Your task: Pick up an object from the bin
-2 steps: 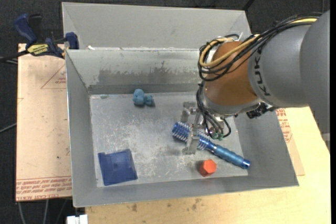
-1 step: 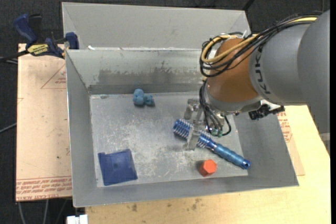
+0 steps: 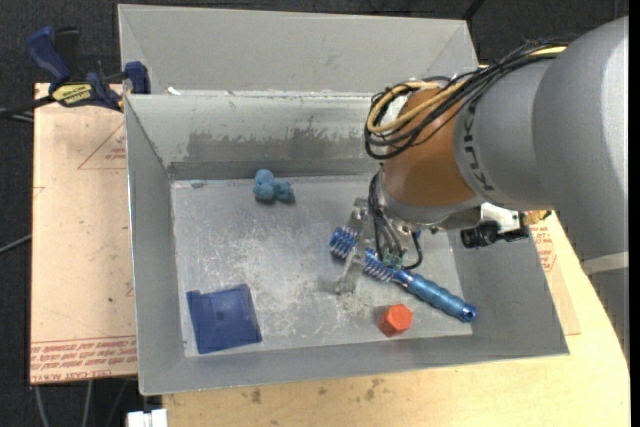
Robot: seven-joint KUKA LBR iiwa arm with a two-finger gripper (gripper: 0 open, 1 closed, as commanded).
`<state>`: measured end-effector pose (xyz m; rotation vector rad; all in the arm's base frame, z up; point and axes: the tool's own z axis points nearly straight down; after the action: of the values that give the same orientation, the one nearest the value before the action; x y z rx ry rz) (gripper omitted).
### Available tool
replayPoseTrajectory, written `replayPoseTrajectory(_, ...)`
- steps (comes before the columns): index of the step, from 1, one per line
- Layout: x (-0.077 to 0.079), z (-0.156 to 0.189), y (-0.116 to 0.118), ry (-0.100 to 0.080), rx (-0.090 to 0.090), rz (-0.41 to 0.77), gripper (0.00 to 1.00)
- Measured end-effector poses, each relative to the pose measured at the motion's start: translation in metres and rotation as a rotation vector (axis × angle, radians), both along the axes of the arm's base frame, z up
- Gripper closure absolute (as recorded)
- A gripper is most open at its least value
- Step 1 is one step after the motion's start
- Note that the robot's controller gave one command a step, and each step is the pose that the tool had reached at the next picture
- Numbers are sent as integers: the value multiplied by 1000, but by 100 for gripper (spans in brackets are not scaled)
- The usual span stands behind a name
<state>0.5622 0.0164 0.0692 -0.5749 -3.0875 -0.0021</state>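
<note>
Brush with a blue handle is the thing nearest the hand, and it is found on the floor of the bin's right half, toward the near wall.

By size, the arm is met first. A broad grey body is seen reaching in from the right above the bin's right wall. Its wrist is wrapped in an orange cover, with black and yellow cables looped over the top.

The grey metal bin is next — its sloped walls are plain and its floor is scuffed with pale marks.

Beneath the orange cover the hand is held low, close to the floor, just right of the floor's middle. Its metal parts are seen over the bristled end of the brush. Whether the brush is touched or gripped cannot be told, nor whether the hand is wide or narrow.

Among the loose things, a flat dark-blue square is laid in the near left corner, well apart from the hand. The brush is laid aslant, its bristled head up-left under the hand and its handle pointed down-right toward the near right corner. A lumpy blue figure is set by the far wall, left of the middle. A small blue ribbed piece is seen just left of the hand. Smallest of all, an orange block is placed just beside the brush handle, on its near side.
</note>
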Motion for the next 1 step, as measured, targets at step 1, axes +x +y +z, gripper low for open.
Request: replayPoseTrajectory(1, 0, 0, 1, -1, 0, 3, 0)
